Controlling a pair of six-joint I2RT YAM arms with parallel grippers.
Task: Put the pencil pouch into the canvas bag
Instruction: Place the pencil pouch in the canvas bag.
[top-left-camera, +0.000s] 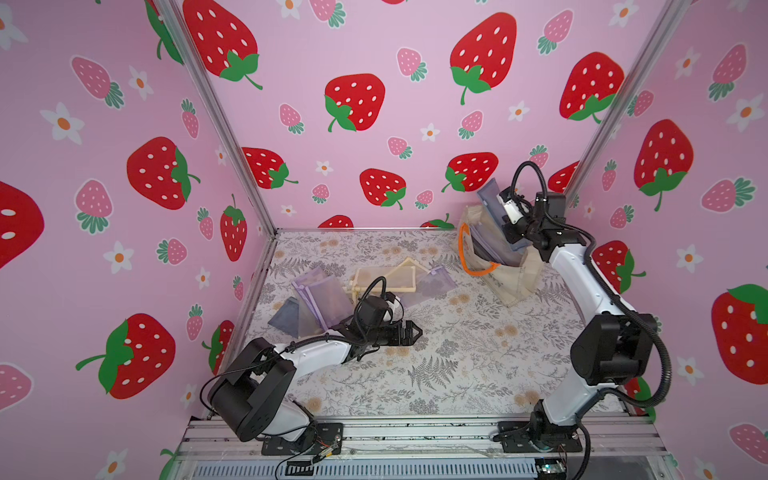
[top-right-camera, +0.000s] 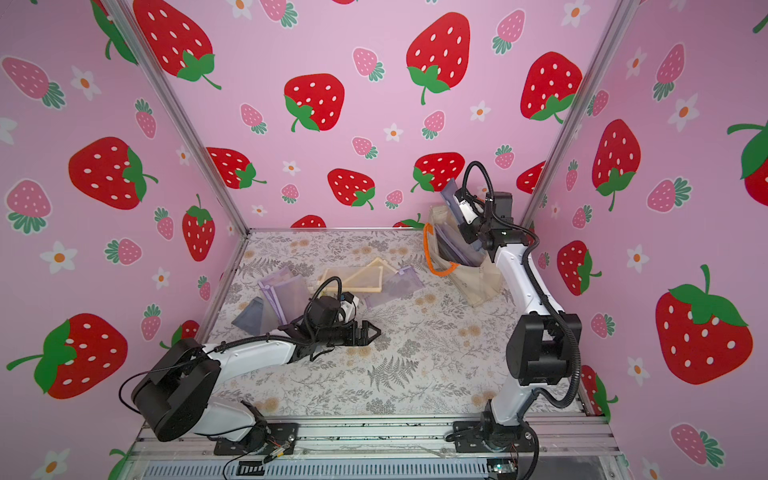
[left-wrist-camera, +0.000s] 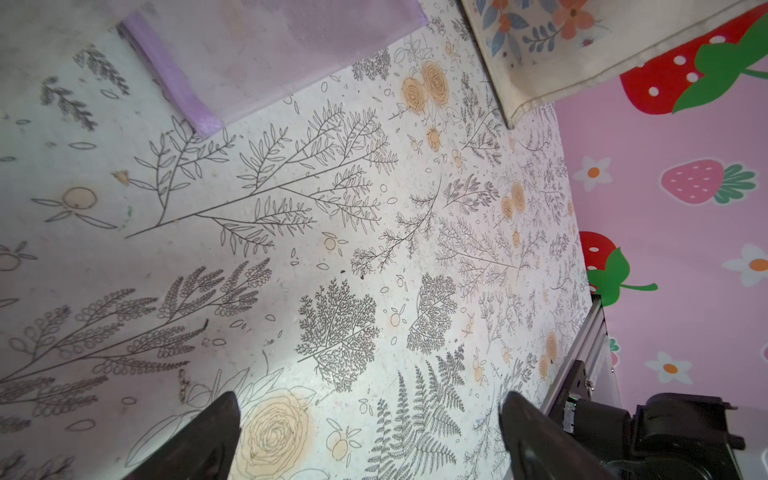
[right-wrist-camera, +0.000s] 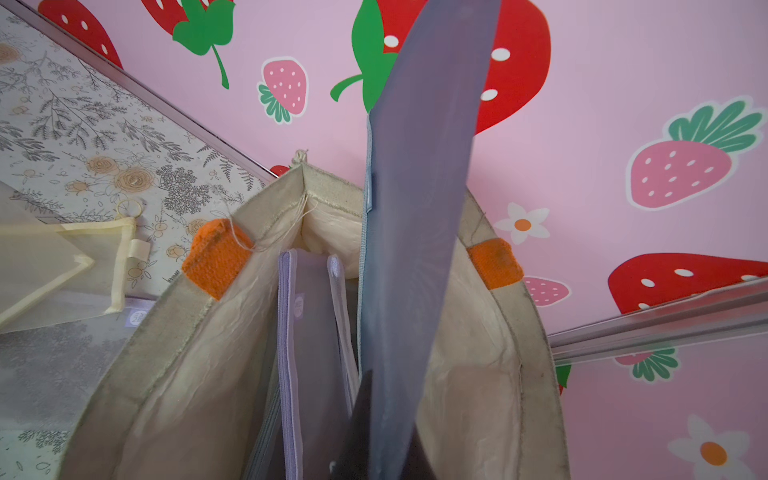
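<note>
Right wrist view: right gripper pinches the grey pencil pouch edge-on inside the open mouth of the canvas bag, long axis crossing its far rim; left gripper gapes empty, well apart.

I have the left arm stretched low and forward, left gripper slanted down, jaws spread wide. The right arm stands raised, elbow bent, right gripper clamped tight.

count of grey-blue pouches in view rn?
2. One grey-blue pouch lies on the table's left side, against the lilac pouches. The second pouch is upright, shut in the right gripper, lower end inside the canvas bag. More may be hidden in the bag.
</note>
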